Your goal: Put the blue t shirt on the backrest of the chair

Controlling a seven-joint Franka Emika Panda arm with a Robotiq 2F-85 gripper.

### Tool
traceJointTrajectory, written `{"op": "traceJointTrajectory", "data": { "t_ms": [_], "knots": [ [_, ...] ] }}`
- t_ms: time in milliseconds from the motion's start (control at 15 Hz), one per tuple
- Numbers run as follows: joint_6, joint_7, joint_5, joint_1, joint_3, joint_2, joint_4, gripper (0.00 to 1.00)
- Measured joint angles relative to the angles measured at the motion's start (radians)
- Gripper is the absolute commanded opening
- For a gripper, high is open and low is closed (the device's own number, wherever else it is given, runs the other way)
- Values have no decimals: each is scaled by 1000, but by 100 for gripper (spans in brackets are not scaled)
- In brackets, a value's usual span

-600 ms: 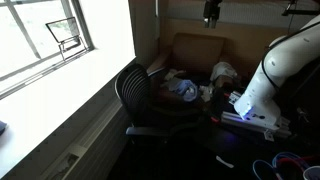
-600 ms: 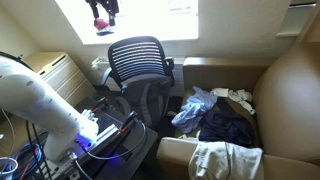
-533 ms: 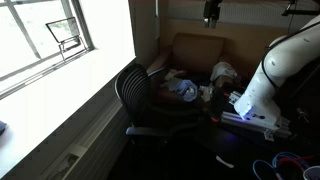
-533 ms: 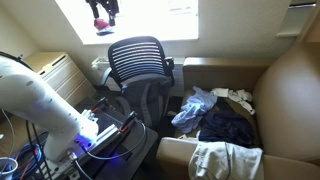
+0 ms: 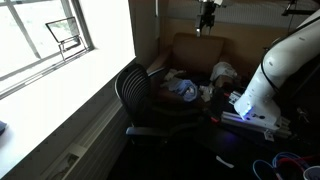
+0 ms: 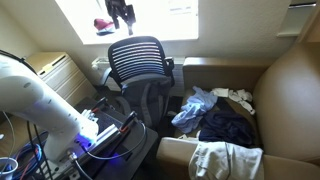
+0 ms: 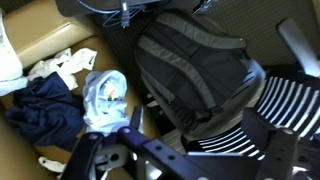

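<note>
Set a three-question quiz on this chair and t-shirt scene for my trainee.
1. True or false: the blue t-shirt already hangs on the backrest of the chair.
2. Where does the t-shirt lie? A) on the couch B) on the floor C) on the windowsill
3. Fill in: the pincer, high above the chair, holds ____.
Key: 1 false; 2 A; 3 nothing.
</note>
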Motion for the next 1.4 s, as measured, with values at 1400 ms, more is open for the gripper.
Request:
{"op": "traceJointTrajectory", "data": {
  "t_ms": [1400],
  "knots": [
    [114,197,-238,-81,34,661,103,100]
  ]
}}
